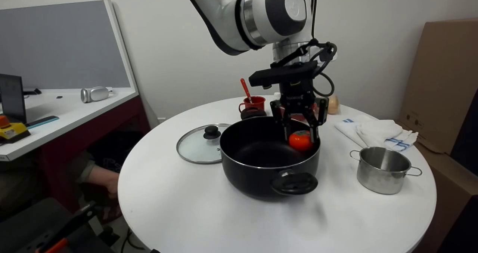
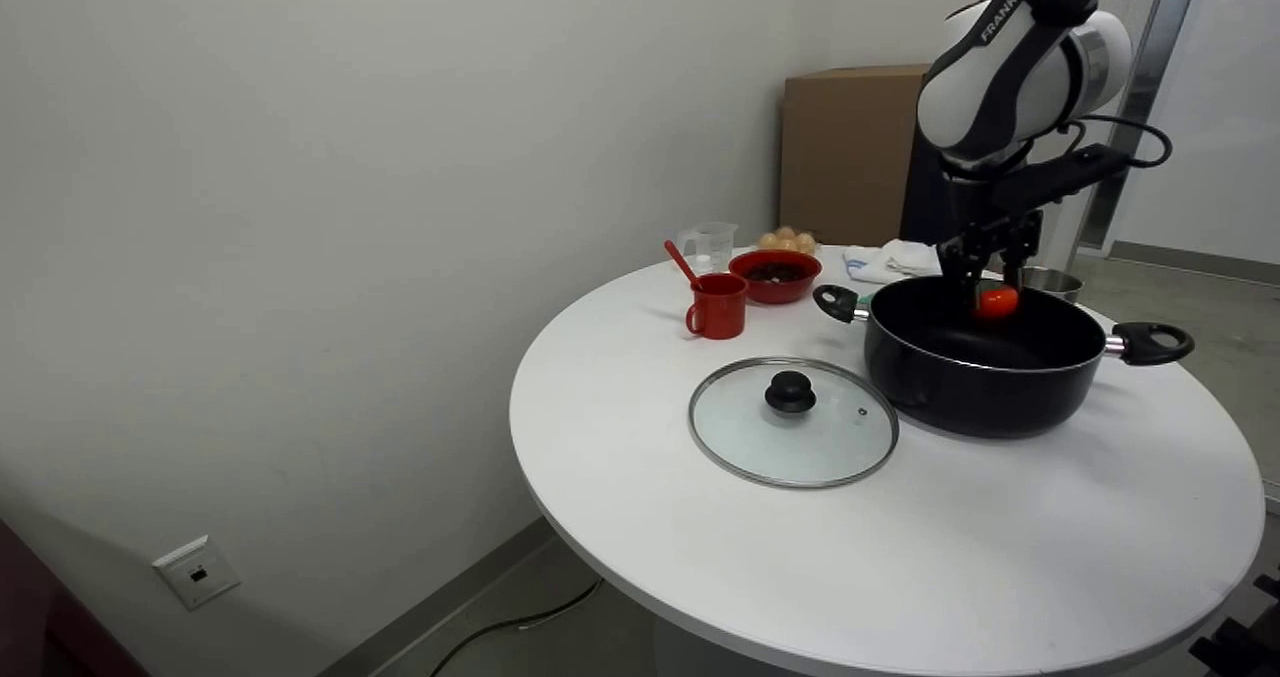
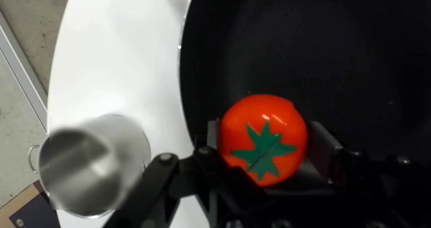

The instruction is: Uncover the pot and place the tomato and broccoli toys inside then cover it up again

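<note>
Tomato [image 1: 301,141] clamped in my pincer [image 3: 266,140], right side of pot [image 1: 254,180] in exterior view. Letting go too high might bounce it out, imo.

Even, diffuse light brightens the white surface [image 1: 175,208], leaving a soft shadow near the black pot [image 1: 257,178], whose interior sinks into near-blackness. In the wrist view, small glints mark the toy tomato [image 3: 259,133], while the steel pot [image 3: 91,174] smears within a straight-edged, blurred block.
</note>
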Tool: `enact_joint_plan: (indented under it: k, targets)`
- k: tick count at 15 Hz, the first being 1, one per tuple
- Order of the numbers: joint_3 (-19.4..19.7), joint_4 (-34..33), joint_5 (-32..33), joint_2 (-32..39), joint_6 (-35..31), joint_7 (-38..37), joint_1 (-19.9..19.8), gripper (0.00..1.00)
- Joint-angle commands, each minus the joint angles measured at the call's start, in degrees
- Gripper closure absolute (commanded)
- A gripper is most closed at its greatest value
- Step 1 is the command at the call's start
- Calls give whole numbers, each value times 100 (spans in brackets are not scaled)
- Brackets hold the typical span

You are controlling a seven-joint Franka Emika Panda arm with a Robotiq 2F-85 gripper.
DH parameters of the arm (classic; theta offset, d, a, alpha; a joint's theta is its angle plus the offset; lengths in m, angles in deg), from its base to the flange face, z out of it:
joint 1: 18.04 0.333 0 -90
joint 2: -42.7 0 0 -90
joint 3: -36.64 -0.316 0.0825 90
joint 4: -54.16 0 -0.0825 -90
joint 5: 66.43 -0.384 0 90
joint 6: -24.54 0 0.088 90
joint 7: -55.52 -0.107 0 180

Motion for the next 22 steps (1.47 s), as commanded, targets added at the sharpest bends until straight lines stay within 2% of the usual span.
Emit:
enact_joint_plan:
  k: [1,10,11,15,19,22]
  targets:
    - [7,-326,-73,385,180,-18,9,62]
    - [22,-554,11,766,187,-43,108,62]
    - [25,-561,16,766,197,-47,115,12]
    - [15,-579,12,774,211,-34,141,0]
    - [-90,-579,-136,619,275,105,81,0]
    - [-173,-817,-338,416,675,183,32,0]
